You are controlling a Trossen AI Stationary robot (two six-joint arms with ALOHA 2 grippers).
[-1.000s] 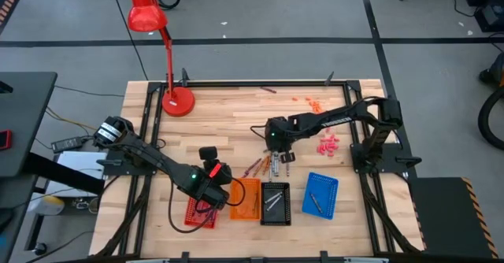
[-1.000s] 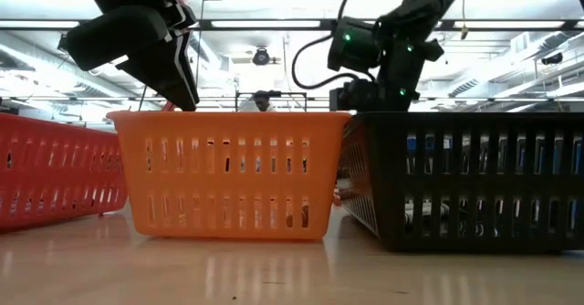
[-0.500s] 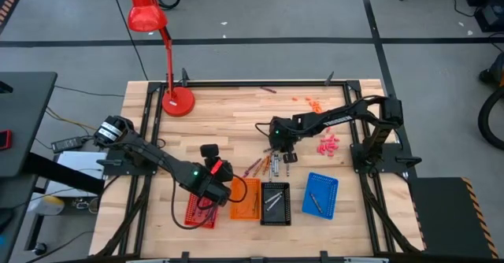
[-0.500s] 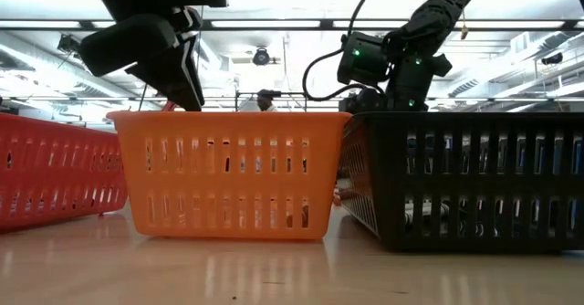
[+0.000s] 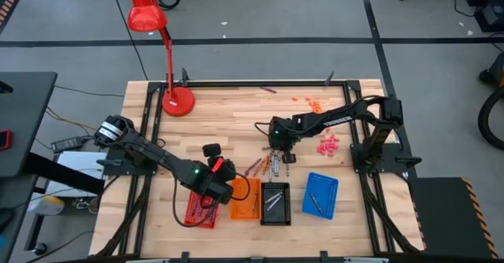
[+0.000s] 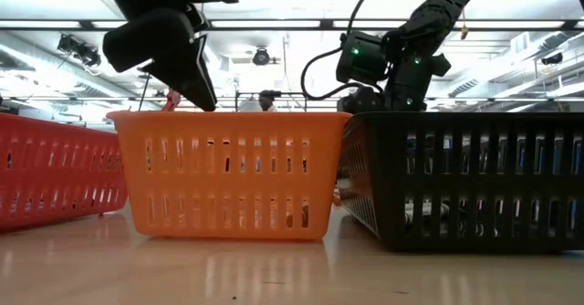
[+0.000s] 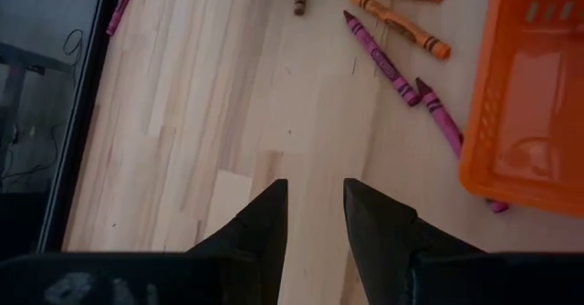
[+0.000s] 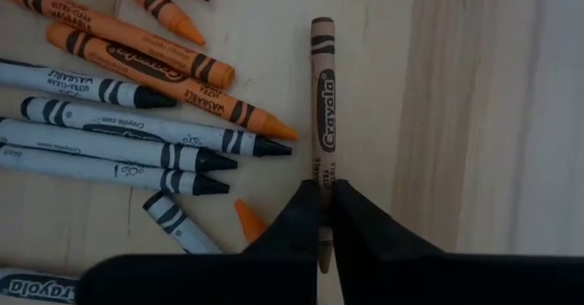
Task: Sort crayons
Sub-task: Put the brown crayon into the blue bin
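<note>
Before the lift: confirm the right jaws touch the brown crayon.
Touching. The right wrist view shows the right gripper shut on the brown crayon, both jaws pressed against its near end, no gap visible.

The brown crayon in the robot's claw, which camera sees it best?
The right wrist view: the brown crayon lies on the wood, pinched at one end by the right claw. From the high view it is partly hidden under the right claw. The left wrist view shows only its end; the low view doesn't show it.

Two dark arms, green indicator lights
</note>
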